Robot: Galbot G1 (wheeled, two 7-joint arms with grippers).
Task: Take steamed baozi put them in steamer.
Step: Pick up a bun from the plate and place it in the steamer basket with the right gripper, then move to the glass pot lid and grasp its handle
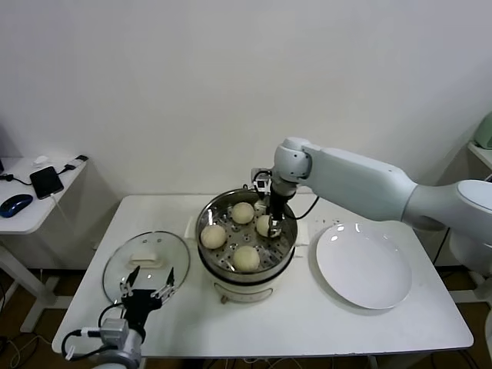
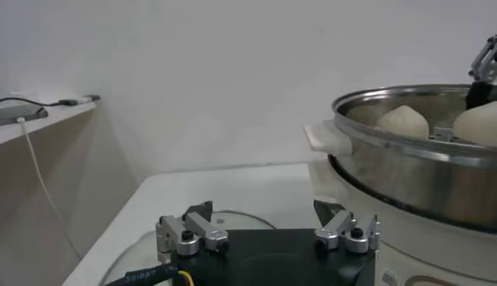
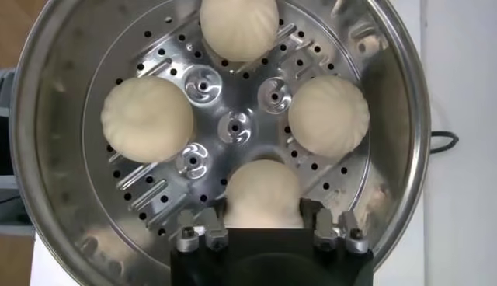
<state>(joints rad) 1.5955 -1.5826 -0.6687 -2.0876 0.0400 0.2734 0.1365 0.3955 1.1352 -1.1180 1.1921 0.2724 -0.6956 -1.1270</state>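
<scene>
Down inside the steamer (image 1: 286, 247), the right claw (image 1: 271, 224) hangs over the bun on the side toward the plate, its fingers (image 3: 211, 235) spread to either side of that baozi (image 3: 264, 193) with the jaws parted; from the wrist view the fingertips sit just beside the dough, and I cannot tell whether they touch it. All four steamed baozi (image 1: 246, 257) rest on the perforated steel floor, spaced around its centre and apart from one another. The steamer stands on its white pot base in the middle of the white tabletop (image 1: 307, 323). Just beside it on the robot's right lies a flat white plate (image 1: 364, 265) with nothing on it. On the other side lies a round glass lid (image 1: 146, 265) with a white handle. The left claw (image 1: 147, 283) sits low at the near edge of the tabletop, by the lid, with its fingers (image 2: 189, 235) wide apart and holding nothing. A side table (image 1: 31, 207) further left carries a phone (image 1: 47, 181) and a blue mouse (image 1: 15, 204).
</scene>
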